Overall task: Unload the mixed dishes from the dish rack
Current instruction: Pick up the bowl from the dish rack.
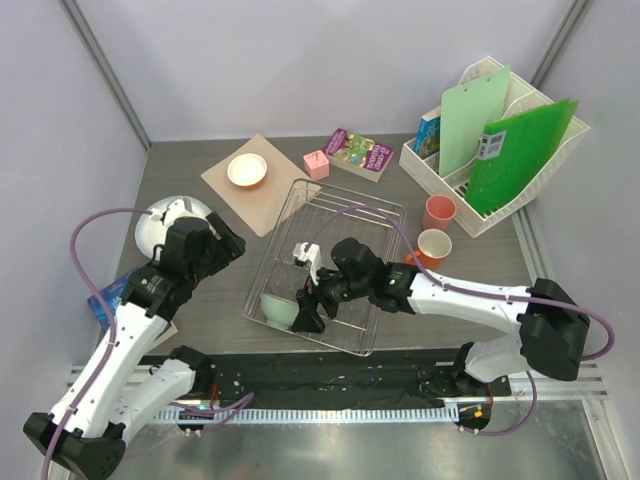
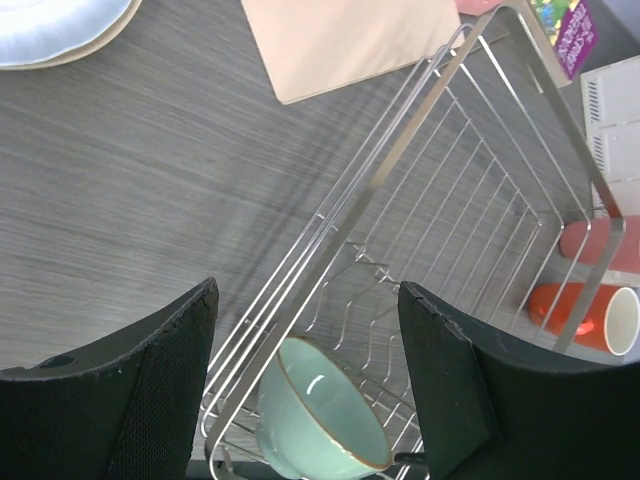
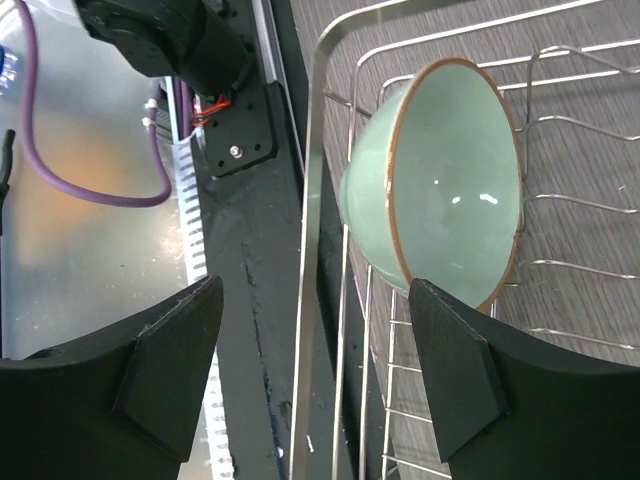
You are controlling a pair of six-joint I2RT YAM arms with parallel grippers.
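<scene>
The silver wire dish rack lies mid-table. A mint-green bowl stands tilted on its side in the rack's near left corner; it also shows in the left wrist view and the right wrist view. My right gripper is open and empty over that corner; in the right wrist view the bowl sits just beyond its right finger. My left gripper is open and empty above the table between the plates and the rack. White plates are stacked left of the rack. A pink cup and an orange cup stand right of it.
A small bowl sits on a tan mat behind the rack. A pink cube and a book lie at the back. A white file organizer with green folders stands back right. A blue item lies near left.
</scene>
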